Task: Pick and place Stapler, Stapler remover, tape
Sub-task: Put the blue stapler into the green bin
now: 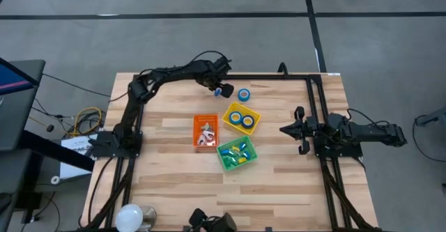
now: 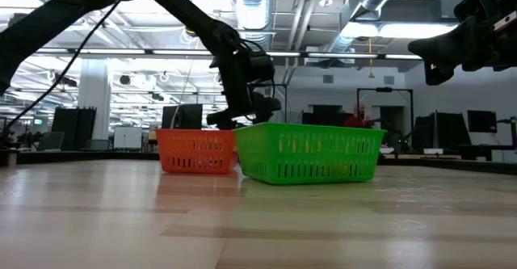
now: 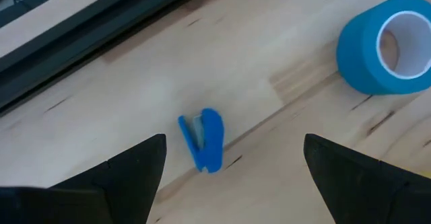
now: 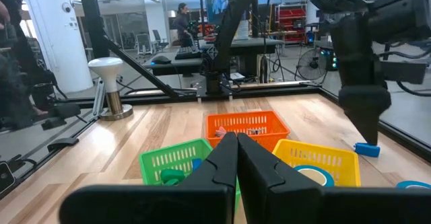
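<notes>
My left gripper [image 1: 221, 86] is open near the table's far edge, hovering over a small blue stapler [image 3: 205, 140] that lies flat on the wood; in the left wrist view my left gripper [image 3: 234, 142] has one finger on either side of the stapler, not touching it. A blue tape roll with a white core [image 3: 390, 46] lies on the table just right of the stapler [image 1: 226, 90]. Two more tape rolls sit in the yellow bin [image 1: 252, 113]. My right gripper [image 1: 284, 129] is shut and waits at the table's right side, holding nothing.
The orange bin [image 1: 196, 132] holds pale staple removers, and the green bin [image 1: 221, 154] holds blue and yellow staplers. Both stand mid-table, on the near side of the yellow bin. A black frame rail [image 1: 279, 78] runs along the far edge. A white lamp [image 1: 130, 217] stands at the near-left corner.
</notes>
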Controlling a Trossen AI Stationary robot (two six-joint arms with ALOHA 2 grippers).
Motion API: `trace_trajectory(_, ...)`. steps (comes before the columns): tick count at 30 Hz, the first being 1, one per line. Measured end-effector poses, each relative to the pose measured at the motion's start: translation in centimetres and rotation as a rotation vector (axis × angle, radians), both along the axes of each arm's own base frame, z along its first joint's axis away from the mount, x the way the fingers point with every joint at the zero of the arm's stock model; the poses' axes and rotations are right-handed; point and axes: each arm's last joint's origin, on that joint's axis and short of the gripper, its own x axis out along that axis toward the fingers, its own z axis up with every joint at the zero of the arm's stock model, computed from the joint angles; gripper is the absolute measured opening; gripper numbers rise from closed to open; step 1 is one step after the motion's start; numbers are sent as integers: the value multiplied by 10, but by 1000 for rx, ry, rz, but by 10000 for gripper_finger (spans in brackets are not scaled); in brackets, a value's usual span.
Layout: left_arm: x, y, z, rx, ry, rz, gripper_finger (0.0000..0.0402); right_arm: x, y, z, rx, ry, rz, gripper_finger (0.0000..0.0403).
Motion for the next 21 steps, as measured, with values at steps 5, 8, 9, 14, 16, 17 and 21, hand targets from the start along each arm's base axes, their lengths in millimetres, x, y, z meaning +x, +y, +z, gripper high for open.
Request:
trace_trajectory(5, 6, 2, -8, 4, 25, -6, 342, 0, 0, 0, 0, 0, 0, 1)
trace_trajectory(8, 4, 2, -12, 14, 60, 4, 342, 0, 0, 0, 0, 0, 0, 1)
trace_trajectory(9, 4, 3, -12, 18, 61, 6, 342, 0, 0, 0, 0, 0, 0, 1)
trace_trajectory(14, 4, 3, -11, 32, 66, 13, 342, 0, 0, 0, 0, 0, 0, 1)
trace_trajectory(16, 3, 3, -12, 24, 77, 13, 338, 0, 0, 0, 0, 0, 0, 1)
trace_trajectory(17, 2, 2, -12, 17, 85, 13, 336, 0, 0, 0, 0, 0, 0, 1)
trace_trajectory(21, -3, 1, -9, -48, 88, 2, 321, 0, 0, 0, 0, 0, 0, 1)
